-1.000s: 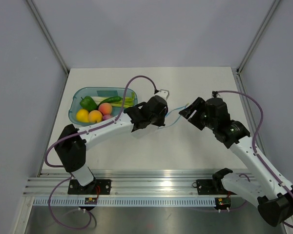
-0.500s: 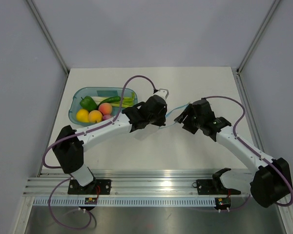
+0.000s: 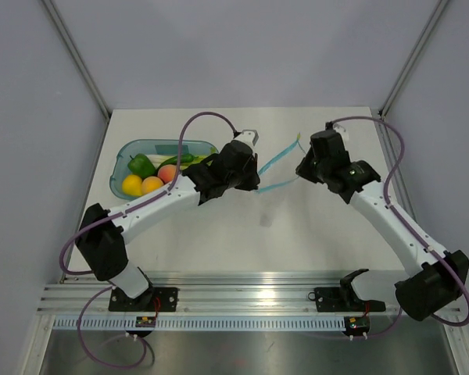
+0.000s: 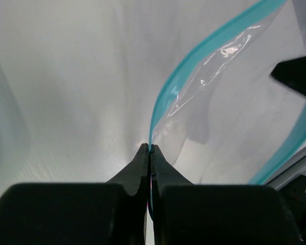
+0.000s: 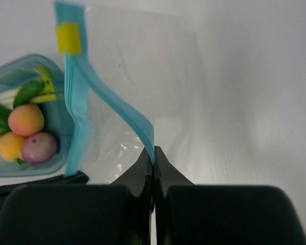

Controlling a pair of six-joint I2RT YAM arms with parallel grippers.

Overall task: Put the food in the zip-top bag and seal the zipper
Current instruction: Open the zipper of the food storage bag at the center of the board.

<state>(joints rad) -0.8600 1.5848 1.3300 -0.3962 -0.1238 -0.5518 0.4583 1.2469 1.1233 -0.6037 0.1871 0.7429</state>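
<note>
Worked over table [image 3: 313, 250], early stage. Held zip-top bag [image 5: 143, 76] above mid-table, mouth spread. Saw teal tray [image 3: 125, 148] by far-left corner w/ all food [image 3: 152, 185] inside; bagged none. Pinched zipper [image 5: 125, 113] lips, one each, w/ L gripper [image 4: 150, 148] and R gripper [image 5: 153, 153], both clamped tight. Left to do: loading, then sealing.

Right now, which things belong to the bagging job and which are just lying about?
Job: zip-top bag, its zipper, food, left claw and right claw, both pinching the zipper.
Lying about: teal tray holding the food, table, aluminium rail.
</note>
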